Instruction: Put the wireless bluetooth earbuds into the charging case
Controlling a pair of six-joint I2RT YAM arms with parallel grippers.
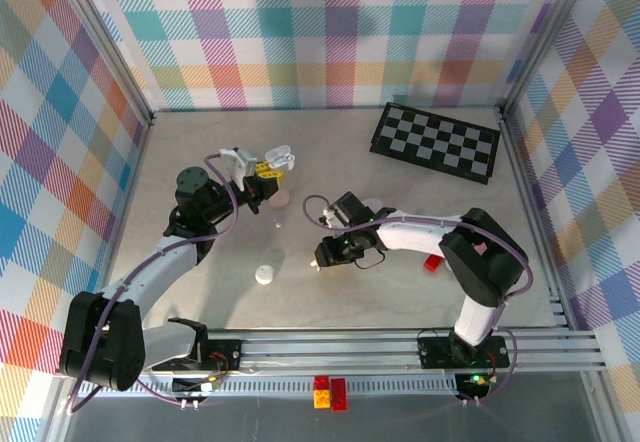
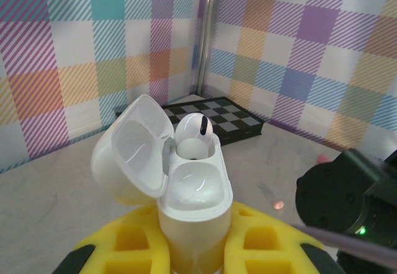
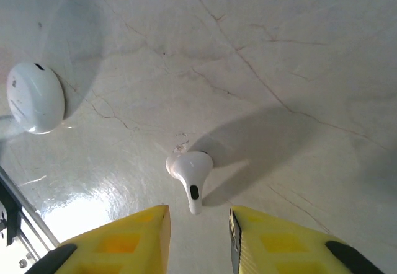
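from above we see the left gripper (image 1: 266, 172) pinching the open charging case (image 1: 281, 154), and the right gripper (image 1: 320, 259) low over the table (image 1: 200, 292). on the left wrist, one earbud (image 2: 193, 139) sits in the case's far socket, the near socket bare. on the right wrist, slightly spread jaws hold nothing, and a second earbud (image 3: 189, 170) lies on the table just ahead of them.

Bare desk (image 3: 298, 51) lies all around the loose earbud (image 3: 189, 168). A closed white case (image 3: 35, 97) sits off to the left, well apart from it.
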